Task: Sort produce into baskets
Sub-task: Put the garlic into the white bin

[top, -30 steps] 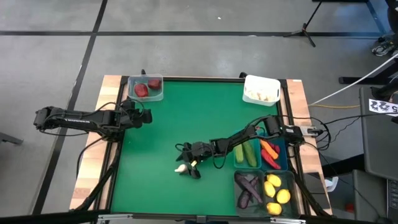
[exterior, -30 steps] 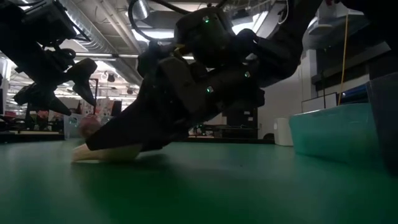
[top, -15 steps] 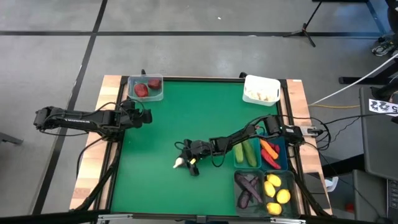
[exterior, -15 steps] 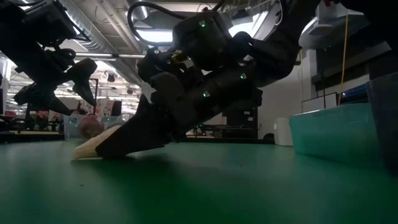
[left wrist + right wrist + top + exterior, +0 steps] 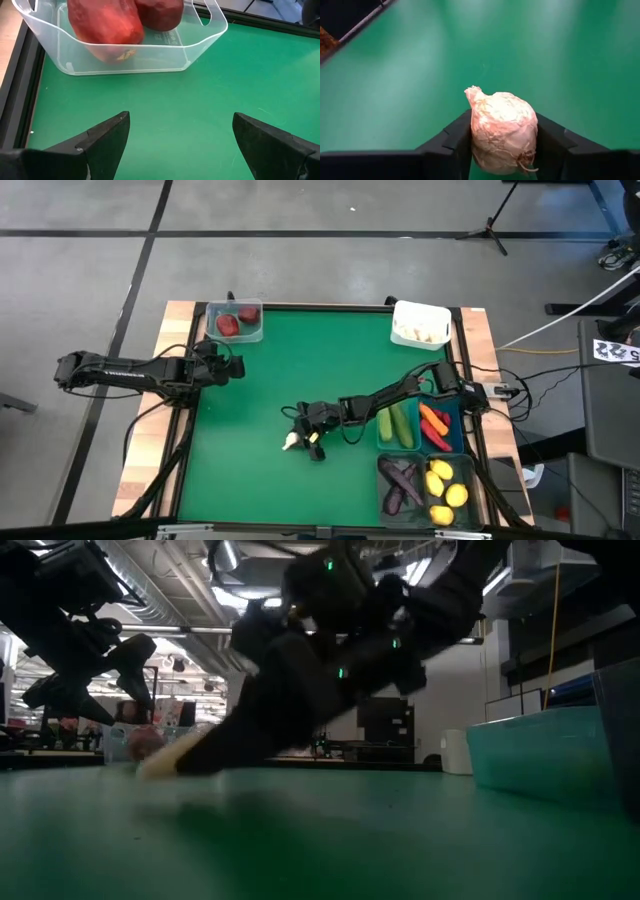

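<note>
Mid-table (image 5: pixel 250 400): garlic (image 5: pixel 502 129) inside right hand (image 5: pixel 504 150)

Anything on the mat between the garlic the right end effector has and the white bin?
Nothing: in the high view, bare green mat runs from the garlic in the right end effector up to the white bin.

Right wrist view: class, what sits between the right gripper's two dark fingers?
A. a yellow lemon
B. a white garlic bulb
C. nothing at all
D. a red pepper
B: the right gripper has its fingers pressed against both sides of a pale, papery garlic bulb over the green table.
</note>
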Robot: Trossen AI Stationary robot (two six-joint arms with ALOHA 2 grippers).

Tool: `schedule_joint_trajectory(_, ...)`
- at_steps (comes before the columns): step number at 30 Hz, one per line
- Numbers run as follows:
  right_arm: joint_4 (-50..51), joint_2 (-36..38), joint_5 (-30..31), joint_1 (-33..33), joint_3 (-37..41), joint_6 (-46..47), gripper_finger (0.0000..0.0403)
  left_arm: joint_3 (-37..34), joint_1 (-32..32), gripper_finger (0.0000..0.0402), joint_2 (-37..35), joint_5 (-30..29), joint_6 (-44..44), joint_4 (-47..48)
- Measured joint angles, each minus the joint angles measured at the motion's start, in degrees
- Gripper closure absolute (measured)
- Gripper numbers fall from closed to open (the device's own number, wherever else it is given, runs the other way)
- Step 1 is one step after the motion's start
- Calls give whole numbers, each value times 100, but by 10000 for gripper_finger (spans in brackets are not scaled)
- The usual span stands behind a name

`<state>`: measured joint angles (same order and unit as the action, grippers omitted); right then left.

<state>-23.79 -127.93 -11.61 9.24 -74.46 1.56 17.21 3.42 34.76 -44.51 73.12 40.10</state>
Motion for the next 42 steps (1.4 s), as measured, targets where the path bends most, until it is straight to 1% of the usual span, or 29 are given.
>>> schedule_joint_trajectory(7, 622, 739, -290, -378, -18, -220, 246, 0, 0, 57, 0, 15, 0, 0)
schedule_joint_trajectory(12, 1513, 1463, -455, -763, -22, -672, 246, 0, -1, 57, 0, 22, 2, 0)
schedule_joint_trajectory(17, 2284, 2205, -456, -1243, -22, -991, 246, 0, 1, 57, 0, 26, 4, 0)
schedule_joint_trajectory(19, 2742, 2547, -453, -1456, -22, -1164, 246, 2, -2, 57, 0, 26, 0, 0)
schedule_joint_trajectory(25, 4079, 3637, -306, -2204, -26, -1519, 246, 0, 0, 57, 0, 26, 0, -2)
schedule_joint_trajectory(28, 4805, 4194, -289, -2624, -26, -1724, 246, 0, 1, 57, 0, 26, 0, -2)
schedule_joint_trajectory(35, 6246, 5533, -48, -3660, -28, -2019, 246, 0, 1, 57, 0, 26, 4, -2)
schedule_joint_trajectory(39, 6838, 6253, 40, -4223, -21, -2132, 246, 1, 1, 57, 0, 24, 2, -2)
schedule_joint_trajectory(42, 6934, 6830, 61, -4663, 180, -2132, 246, 0, -2, 57, 0, 24, 2, -2)
